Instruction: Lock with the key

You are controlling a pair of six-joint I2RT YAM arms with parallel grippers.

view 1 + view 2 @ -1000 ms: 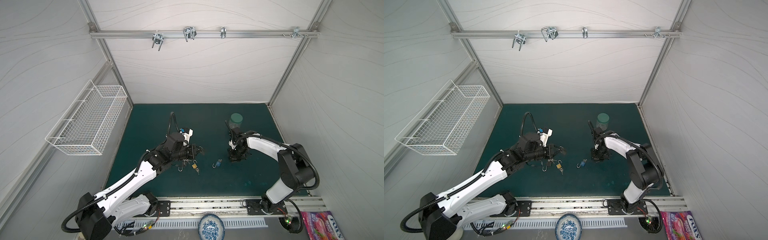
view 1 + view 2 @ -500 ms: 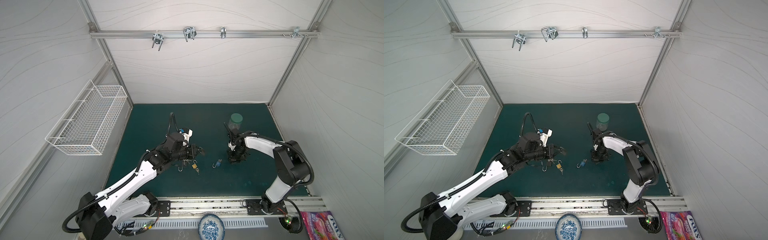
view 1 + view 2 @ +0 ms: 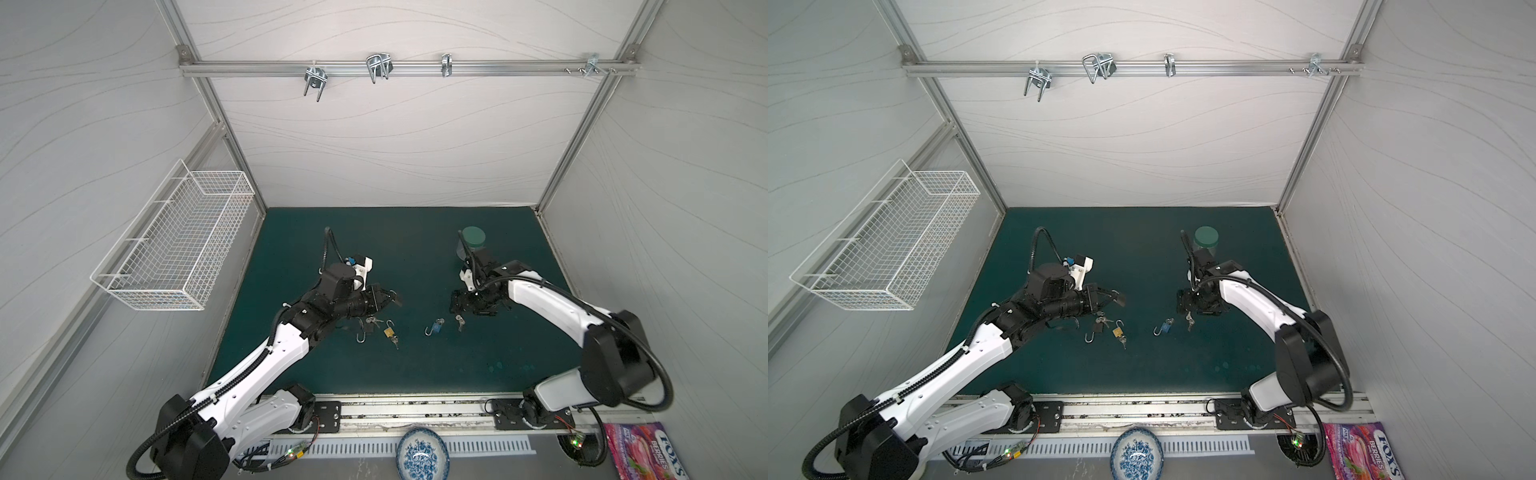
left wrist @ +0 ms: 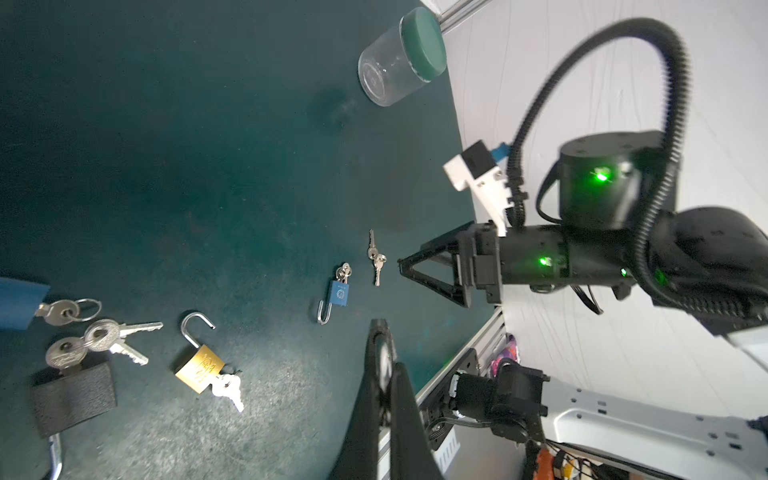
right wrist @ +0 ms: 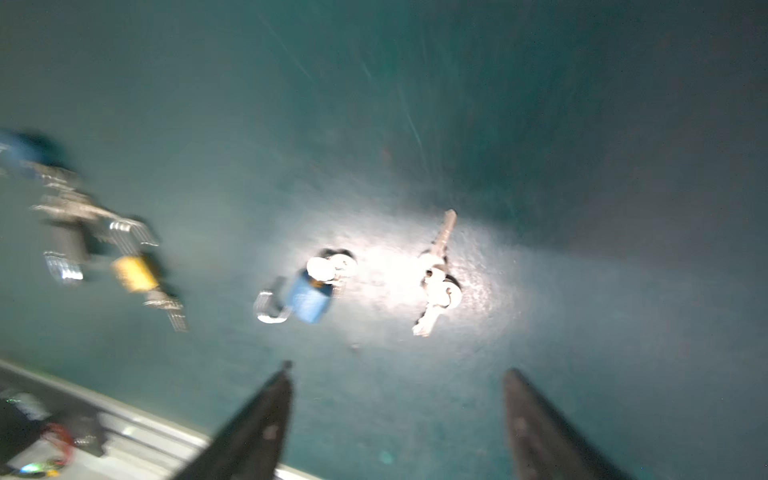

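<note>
- Dark green mat (image 3: 415, 257) floors a white-walled booth; a wire basket (image 3: 174, 249) hangs on the left wall.
- My right pincer (image 5: 397, 369) stands wide. Both fingers (image 5: 266, 415) are spread well apart with only bare mat between them, and it holds nothing.
- In both top views my right pincer (image 3: 471, 307) hovers low over the mat, near the loose keys (image 3: 459, 322).
- The loose keys (image 5: 436, 278) are two on one ring, lying flat on the mat just ahead of my right fingertips.
- The blue padlock (image 5: 309, 299) lies flat just beside those keys but apart from them. Its shackle is swung open and a key (image 4: 343, 272) sits in its base. The right wrist view is blurred, so the left wrist view confirms this.
- My left pincer (image 4: 384, 345) is closed, finger against finger, with nothing gripped. It hangs above the mat, left of centre.
- The brass padlock (image 4: 199, 370) lies under my left arm with its shackle open and keys (image 4: 228, 388) at its base.
- The black padlock (image 4: 75, 397) lies beside the brass one with a key in it.
- A clear jar (image 3: 471, 241) with a green lid stands upright behind my right arm.
</note>
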